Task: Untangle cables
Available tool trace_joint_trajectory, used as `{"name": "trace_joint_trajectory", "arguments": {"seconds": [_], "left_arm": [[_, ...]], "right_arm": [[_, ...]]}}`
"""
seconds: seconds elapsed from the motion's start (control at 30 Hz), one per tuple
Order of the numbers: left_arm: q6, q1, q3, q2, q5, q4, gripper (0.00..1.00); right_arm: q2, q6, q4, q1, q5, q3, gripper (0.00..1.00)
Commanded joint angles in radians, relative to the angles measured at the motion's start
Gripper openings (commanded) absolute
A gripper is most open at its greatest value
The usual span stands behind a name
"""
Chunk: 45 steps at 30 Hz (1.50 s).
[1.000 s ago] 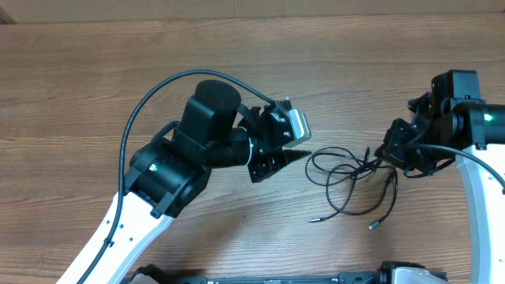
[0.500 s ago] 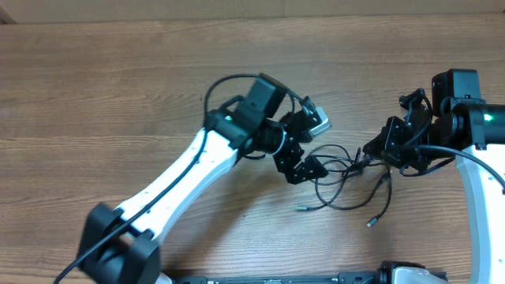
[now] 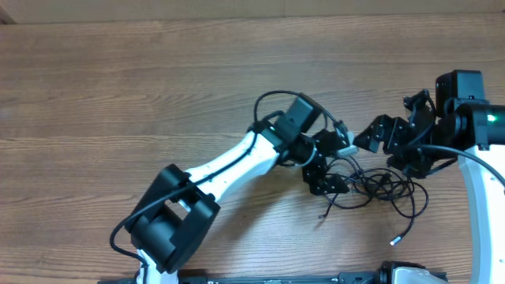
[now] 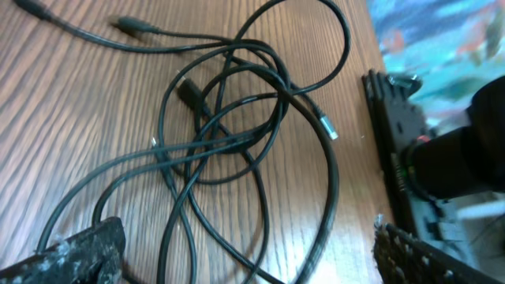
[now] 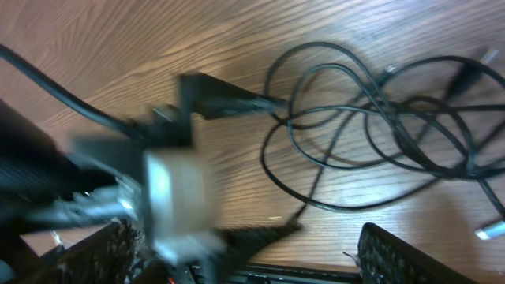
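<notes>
Right now cables (image 3: 377, 189) lie knotted on table (image 3: 118, 95), right of centre. L gripper (image 4: 245, 248) hangs over the knot w/ jaws spread wide, nothing pinched, prob. lining up on one loop. R gripper (image 5: 252, 246) also spread, empty, just beside, likely ready to pull a strand the opp. way.

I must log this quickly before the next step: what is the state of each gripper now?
Left gripper: open, with the cables lying below its fingers, none gripped.
Right gripper: open, holding nothing.
</notes>
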Motion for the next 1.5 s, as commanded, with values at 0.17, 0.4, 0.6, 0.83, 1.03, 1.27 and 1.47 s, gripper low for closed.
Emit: {"name": "trace_joint_trajectory", "arguments": {"seconds": [0.17, 0.4, 0.6, 0.83, 1.03, 1.27, 1.47], "left_arm": [[0.135, -0.151, 0.012, 0.009, -0.191, 0.029, 1.0], [0.134, -0.148, 0.011, 0.01, -0.274, 0.022, 1.0], [0.123, -0.117, 0.011, 0.01, -0.275, -0.019, 1.0], [0.127, -0.139, 0.011, 0.063, -0.276, 0.052, 1.0], [0.127, -0.15, 0.011, 0.158, -0.267, 0.129, 1.0], [0.127, -0.18, 0.011, 0.177, -0.306, 0.222, 0.52], [0.124, -0.182, 0.011, 0.177, -0.413, 0.223, 0.04]], "right_arm": [[0.0, -0.003, 0.005, 0.01, -0.014, 0.007, 0.91], [0.0, 0.064, 0.037, -0.018, -0.014, 0.007, 0.9], [0.0, 0.042, 0.048, -0.256, -0.077, 0.007, 0.91], [0.0, -0.109, 0.006, -0.424, -0.101, 0.007, 0.94], [0.0, -0.108, 0.021, -0.424, -0.1, 0.007, 0.95], [0.0, -0.108, 0.018, -0.423, -0.1, 0.007, 0.95], [0.0, -0.108, -0.002, -0.423, -0.1, 0.007, 0.94]]}}
